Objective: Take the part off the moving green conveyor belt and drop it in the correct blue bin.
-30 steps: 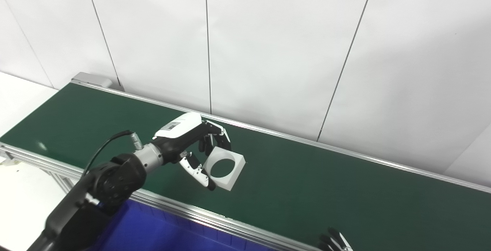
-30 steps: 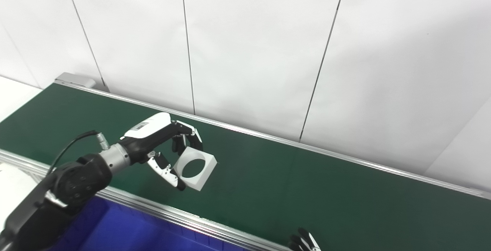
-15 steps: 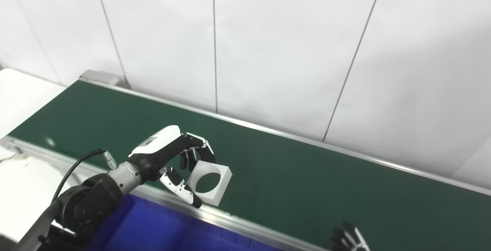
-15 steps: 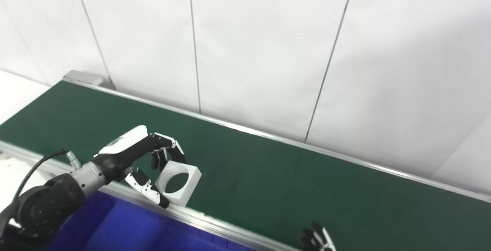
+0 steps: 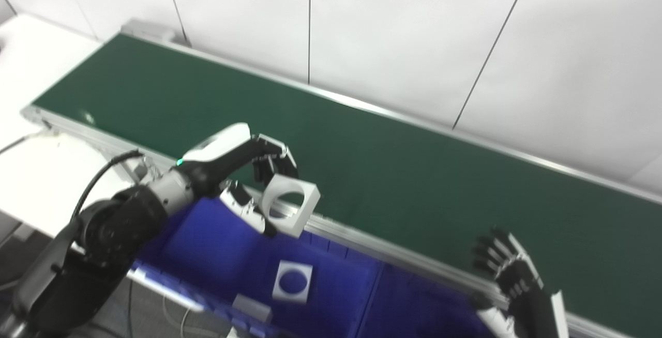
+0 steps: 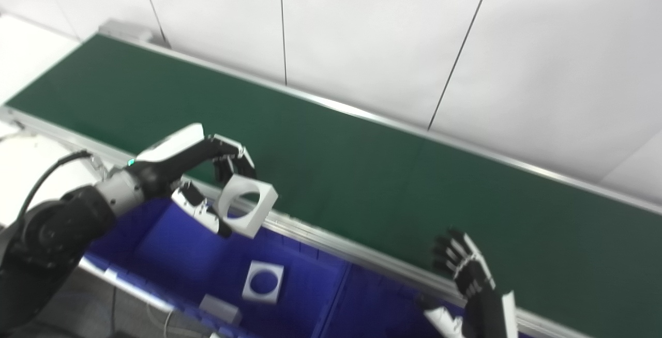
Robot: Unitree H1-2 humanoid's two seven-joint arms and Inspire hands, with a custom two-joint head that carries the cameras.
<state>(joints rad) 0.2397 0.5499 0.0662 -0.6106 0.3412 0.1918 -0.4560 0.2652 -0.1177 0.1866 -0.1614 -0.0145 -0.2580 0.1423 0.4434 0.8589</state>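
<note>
The left hand [image 5: 243, 172] grips a white square part [image 5: 289, 204] with a round hole, over the belt rail above the blue bin [image 5: 207, 245]. A matching piece [image 5: 292, 281] lies below. The right hand [image 6: 468, 276], fingers spread and holding nothing, is cut off at the frame bottom.

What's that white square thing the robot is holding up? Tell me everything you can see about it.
The white block is a flat square with a large round hole through its middle, matte like plastic. The left hand holds it in the air, tilted, with fingers on its far edge and the thumb at its near-left side. It hangs over the belt's metal rail, above the blue bin, where a similar block lies flat.
</note>
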